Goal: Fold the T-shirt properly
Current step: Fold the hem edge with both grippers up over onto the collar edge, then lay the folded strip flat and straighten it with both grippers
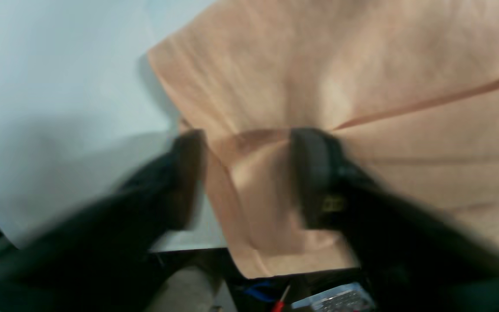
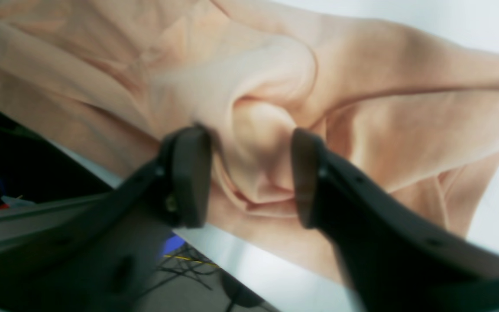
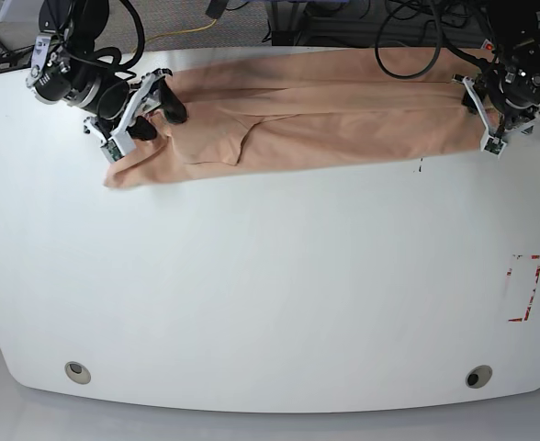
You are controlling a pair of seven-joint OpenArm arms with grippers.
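Right gripper (image 3: 151,115), far-left of the base view: black fingers, jaws spread, set over the left end of the T-shirt (image 3: 316,115). In the right wrist view the right gripper (image 2: 251,177) shows its two pads (image 2: 191,173) apart, with a rumpled bulge of the T-shirt (image 2: 258,130) between them; whether the pads touch the cloth cannot be told.

T-shirt: peach cloth, plain, lying as a long band along the far edge of the table (image 3: 270,294), running from one gripper across to the other. Several lengthwise creases; a loose flap hangs down near the left third; the left end spills toward the viewer in a small corner.

Table: white, rounded corners, two round fittings (image 3: 78,372) near the front edge, a red-marked rectangle (image 3: 524,288) at the right side, a small dark mark (image 3: 421,166) just below the shirt's right part.

Left gripper (image 3: 490,115), far-right of the base view: at the right end of the shirt. In the blurred left wrist view the left gripper (image 1: 247,177) has jaws spread, a folded edge of the T-shirt (image 1: 362,78) lying between the fingers (image 1: 314,173); that corner hangs past the table's edge (image 1: 189,245). Contact with the cloth cannot be told.
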